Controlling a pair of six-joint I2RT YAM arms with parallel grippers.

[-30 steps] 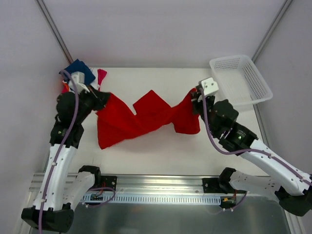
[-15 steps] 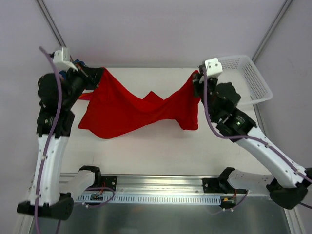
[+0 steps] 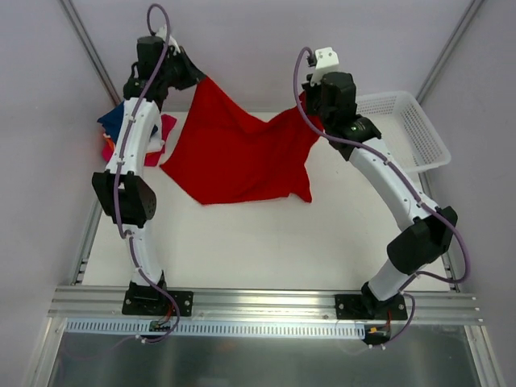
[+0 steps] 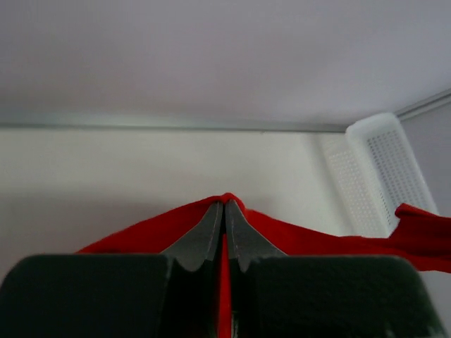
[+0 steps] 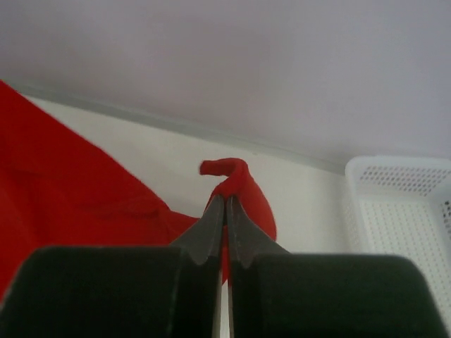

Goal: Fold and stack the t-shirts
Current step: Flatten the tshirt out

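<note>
A large red t-shirt (image 3: 238,153) hangs spread between both raised arms, its lower edge draping onto the table (image 3: 266,242). My left gripper (image 3: 196,78) is shut on the shirt's upper left corner (image 4: 227,199). At the upper right, my right gripper (image 3: 306,109) is shut on the other corner, where a curl of red cloth (image 5: 232,176) sticks out past its fingertips. Small folded t-shirts in navy blue (image 3: 113,121), magenta (image 3: 167,129) and orange-red (image 3: 107,149) lie stacked at the table's far left, partly hidden by the left arm.
A white plastic mesh basket (image 3: 407,129) stands at the table's far right corner; it also shows in the left wrist view (image 4: 384,169) and the right wrist view (image 5: 402,211). Grey walls close in behind and at the sides. An aluminium rail (image 3: 258,302) runs along the near edge.
Both arms have reached back, drawing the red shirt from a bunched drape between the grippers into a spread, hanging sheet. The left gripper moved farthest, back and to the right.
</note>
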